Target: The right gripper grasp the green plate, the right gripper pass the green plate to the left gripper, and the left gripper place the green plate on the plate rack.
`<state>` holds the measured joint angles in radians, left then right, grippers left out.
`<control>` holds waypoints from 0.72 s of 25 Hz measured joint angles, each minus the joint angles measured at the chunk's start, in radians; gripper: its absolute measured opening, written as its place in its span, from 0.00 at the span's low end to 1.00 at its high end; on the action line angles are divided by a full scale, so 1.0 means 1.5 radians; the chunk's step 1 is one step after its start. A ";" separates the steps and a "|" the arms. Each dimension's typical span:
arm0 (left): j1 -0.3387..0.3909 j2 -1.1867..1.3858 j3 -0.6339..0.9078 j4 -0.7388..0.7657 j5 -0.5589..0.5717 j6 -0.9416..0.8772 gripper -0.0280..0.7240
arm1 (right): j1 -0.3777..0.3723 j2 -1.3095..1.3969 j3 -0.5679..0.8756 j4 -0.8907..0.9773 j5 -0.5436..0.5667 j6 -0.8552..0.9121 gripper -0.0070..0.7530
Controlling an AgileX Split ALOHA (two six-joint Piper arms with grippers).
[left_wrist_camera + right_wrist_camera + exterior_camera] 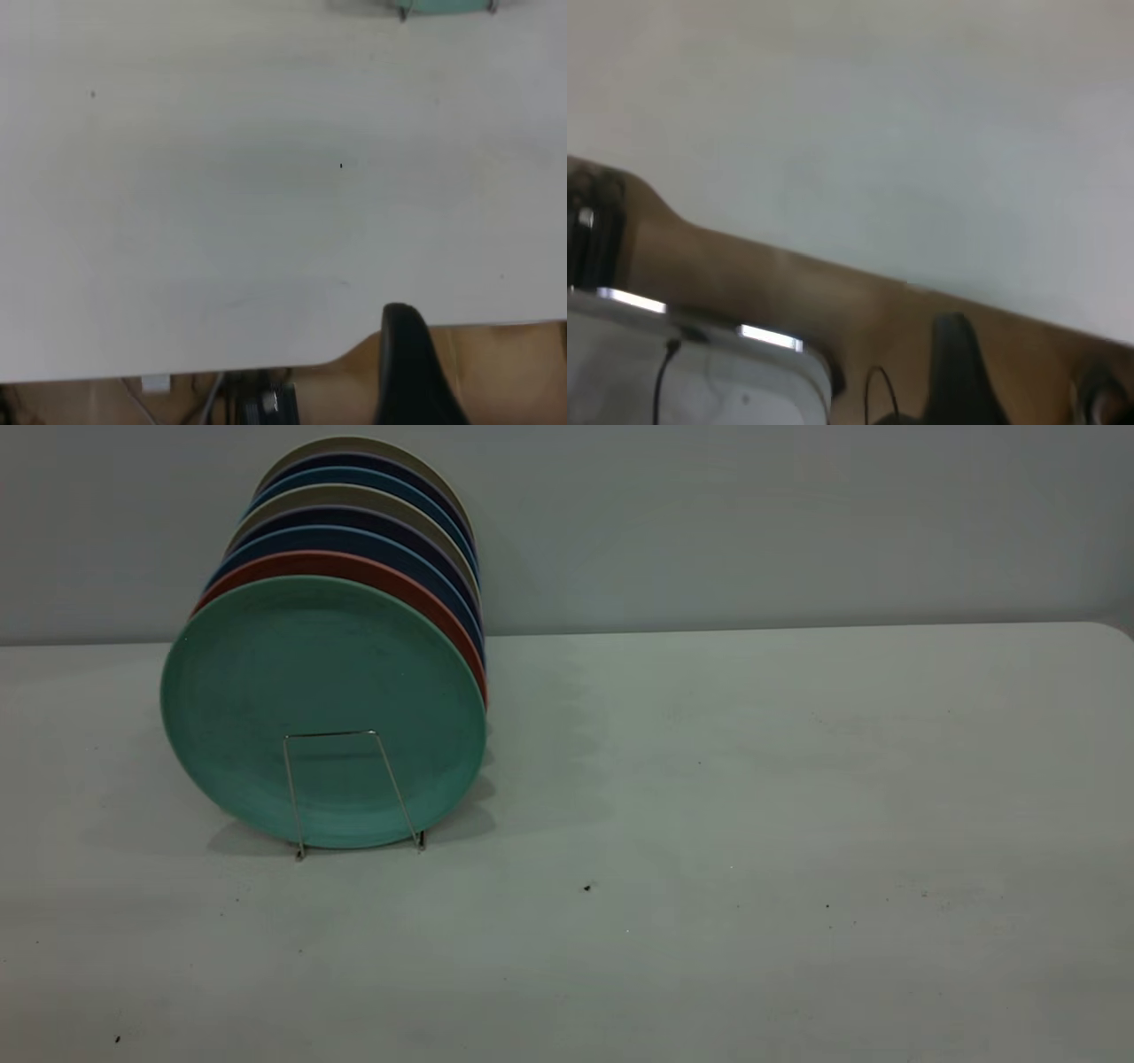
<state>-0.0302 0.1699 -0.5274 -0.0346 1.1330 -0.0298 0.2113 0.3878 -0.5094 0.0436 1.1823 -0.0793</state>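
— Table [753, 779] first, since its pale front is lying closest to us. What is sitting on it?

— Only the plate rack [332, 733], a thin silver wire thing holding a row of plates, over on the left arm's side. Its front loop is standing upright right against the face of the green plate [292, 691].

— So the green plate is standing in the rack?

— Yes, it is standing on edge at the very front of the row and leaning back a little. A salmon plate [354, 565] is pressing close behind it, then dark blue plates [354, 538] and beige plates [354, 496] are lining up behind that one.

— Where is the left gripper [409, 367] hanging?

— Its own camera is showing it as a dark shape by the table's near edge, with brown floor [496, 372] beneath it. The green plate and the foot of the rack are sitting well apart from it, on the far side of a bare stretch of tabletop.

— Is it gripping anything?

— Too little of it is showing, so I cannot tell whether it is open or closed. Nothing is touching the part I am seeing.

— And the right gripper [957, 372]?

— It is showing as another dark shape past the table's edge, over the same brown floor. A pale box with shiny edges [700, 372] and a thin black cable [877, 394] are lying near it. It is partly open, but I cannot tell whether it is holding something.
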 joint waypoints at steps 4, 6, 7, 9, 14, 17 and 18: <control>0.000 -0.070 0.000 0.009 0.018 0.010 0.63 | 0.000 -0.098 0.020 -0.007 -0.028 -0.048 0.66; 0.000 -0.083 0.000 0.012 0.018 0.029 0.63 | 0.000 -0.126 0.022 -0.009 -0.029 -0.064 0.66; 0.000 -0.084 0.000 0.012 0.018 0.044 0.63 | 0.000 -0.135 0.023 -0.009 -0.030 -0.067 0.66; 0.000 -0.084 0.000 0.010 0.018 0.064 0.63 | 0.000 -0.140 0.024 -0.009 -0.030 -0.070 0.66; 0.000 -0.084 0.013 0.007 0.013 0.074 0.63 | 0.000 -0.140 0.025 -0.010 -0.032 -0.071 0.66; 0.000 -0.084 0.026 0.006 0.005 0.074 0.63 | 0.000 -0.140 0.025 -0.010 -0.032 -0.071 0.66; 0.000 -0.084 0.027 0.006 0.003 0.074 0.63 | 0.000 -0.140 0.025 -0.010 -0.032 -0.071 0.66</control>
<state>-0.0302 0.0437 -0.4870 -0.0252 1.1374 0.0813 0.2113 0.1778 -0.4724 0.0286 1.1337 -0.1862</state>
